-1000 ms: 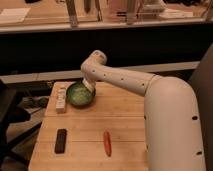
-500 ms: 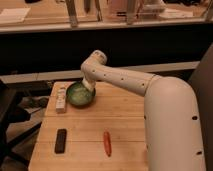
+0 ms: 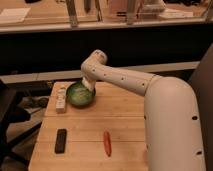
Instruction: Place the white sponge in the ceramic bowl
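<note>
The green ceramic bowl (image 3: 79, 95) sits on the wooden table (image 3: 125, 130) at the back left. My gripper (image 3: 89, 85) hangs over the bowl's right rim, at the end of the white arm (image 3: 125, 77) that reaches in from the right. The white sponge does not show apart from the gripper; it may be hidden at the gripper or inside the bowl.
A white oblong object (image 3: 61, 99) lies just left of the bowl. A black rectangular object (image 3: 61, 140) lies at the front left. An orange carrot (image 3: 107, 143) lies at the front middle. A dark chair (image 3: 12, 117) stands left of the table.
</note>
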Robot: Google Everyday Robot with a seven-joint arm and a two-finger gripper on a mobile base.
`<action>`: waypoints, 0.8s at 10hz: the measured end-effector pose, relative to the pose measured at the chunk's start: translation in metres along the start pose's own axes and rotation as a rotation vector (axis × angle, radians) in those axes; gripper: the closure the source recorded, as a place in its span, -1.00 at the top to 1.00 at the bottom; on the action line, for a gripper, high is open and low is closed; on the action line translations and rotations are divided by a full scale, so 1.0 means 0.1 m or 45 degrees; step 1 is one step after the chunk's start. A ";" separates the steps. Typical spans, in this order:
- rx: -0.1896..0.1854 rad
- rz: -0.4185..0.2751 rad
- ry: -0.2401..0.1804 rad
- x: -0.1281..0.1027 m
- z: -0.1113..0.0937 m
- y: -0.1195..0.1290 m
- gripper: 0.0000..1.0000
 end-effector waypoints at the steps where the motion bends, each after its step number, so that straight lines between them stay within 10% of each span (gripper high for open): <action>1: 0.002 -0.008 0.002 0.01 0.00 0.00 -0.50; 8: 0.013 -0.040 0.008 0.02 -0.01 0.00 -0.66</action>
